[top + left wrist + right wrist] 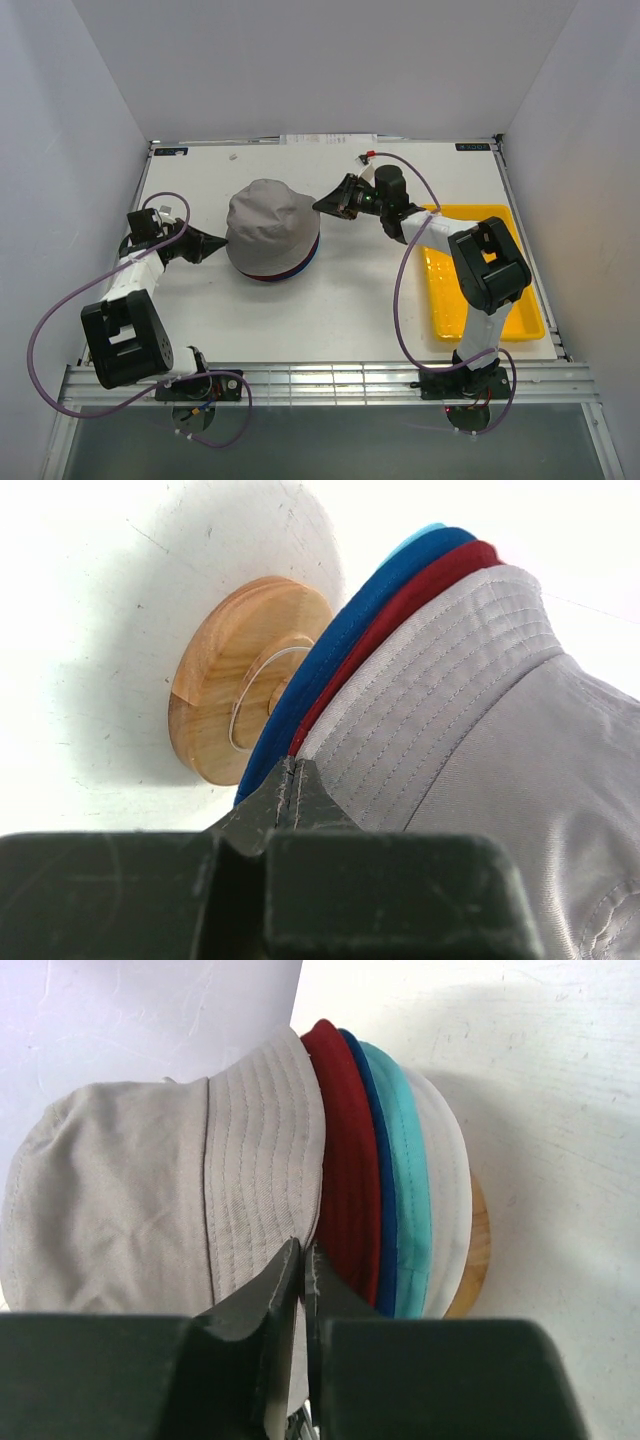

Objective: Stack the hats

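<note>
The hats sit stacked on one another on a wooden stand (225,680) mid-table. The grey hat (265,215) is on top, and under it lie the dark red hat (345,1160), the navy hat (383,1210), the teal hat (405,1160) and the white hat (450,1180). My left gripper (290,765) is shut, its tips against the grey brim's left edge (440,650), with the cloth pinched between them. My right gripper (303,1248) is closed on the right edge of the grey brim (260,1160), a sliver of grey cloth between its jaws.
A flat yellow tray (500,300) lies at the right under my right arm. White walls stand on the left, the right and at the back. The arms' purple cables loop over the near edge of the table.
</note>
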You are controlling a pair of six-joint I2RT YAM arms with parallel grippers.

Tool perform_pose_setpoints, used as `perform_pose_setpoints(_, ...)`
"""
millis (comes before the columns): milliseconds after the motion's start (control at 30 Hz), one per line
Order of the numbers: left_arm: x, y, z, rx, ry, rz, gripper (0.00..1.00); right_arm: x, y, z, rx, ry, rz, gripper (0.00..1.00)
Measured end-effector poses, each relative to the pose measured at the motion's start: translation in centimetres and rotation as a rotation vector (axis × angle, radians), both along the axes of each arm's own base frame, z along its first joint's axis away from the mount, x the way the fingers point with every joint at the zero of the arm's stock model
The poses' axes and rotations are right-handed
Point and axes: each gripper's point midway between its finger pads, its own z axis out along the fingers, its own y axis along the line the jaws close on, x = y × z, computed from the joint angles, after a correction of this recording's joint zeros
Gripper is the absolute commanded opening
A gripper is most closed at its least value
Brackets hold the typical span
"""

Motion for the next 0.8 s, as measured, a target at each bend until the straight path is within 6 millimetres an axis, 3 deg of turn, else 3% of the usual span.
perform_pose_setpoints(233, 0.3, 0.1, -0.1, 0.005, -0.007, 0.003, 0.0, -1.1, -0.4, -1.9, -0.007, 0.023, 0.002, 0.08)
perform_pose_setpoints(800, 0.5, 0.2, -0.2, 0.008, -0.02, 0.002, 0.0, -1.2, -0.3, -3.2, -0.025, 0.008, 0.012, 0.08)
